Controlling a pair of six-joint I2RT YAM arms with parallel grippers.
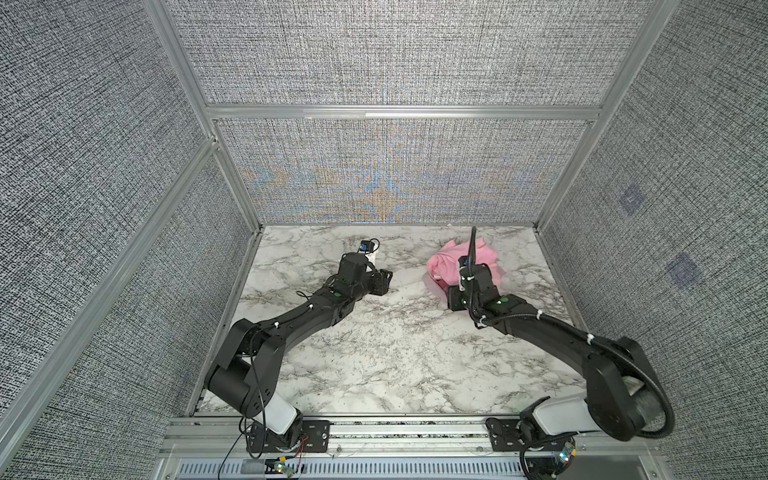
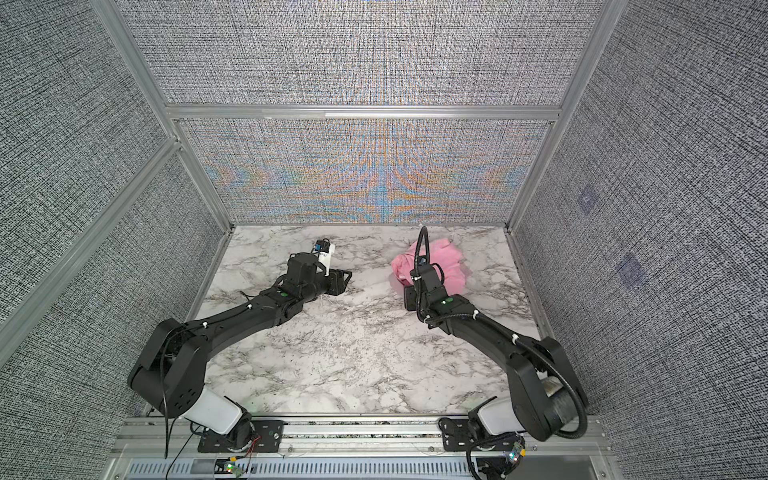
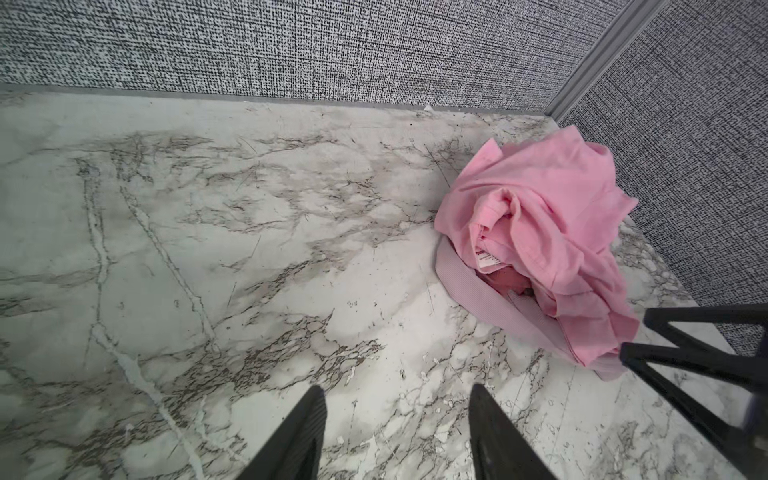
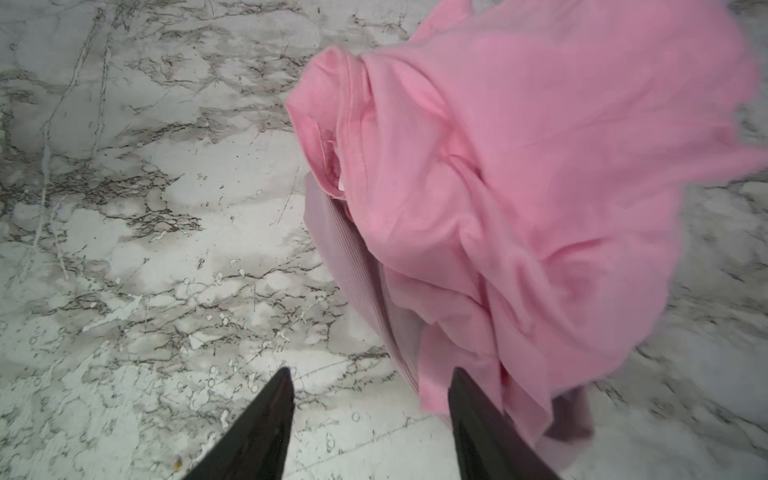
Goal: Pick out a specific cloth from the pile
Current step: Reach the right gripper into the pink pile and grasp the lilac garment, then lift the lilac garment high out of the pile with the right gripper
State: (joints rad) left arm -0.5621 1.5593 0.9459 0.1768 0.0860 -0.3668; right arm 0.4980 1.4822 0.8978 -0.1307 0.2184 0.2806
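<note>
The marbled desk holds the pile near its far right corner. The cloth, pale ribbed mauve, peeks from beneath bright pink fabric. The left end effector and right end effector gape empty.

A white, grey-veined marble surface lies enclosed by grey woven wall panels joined by aluminium rails.
</note>
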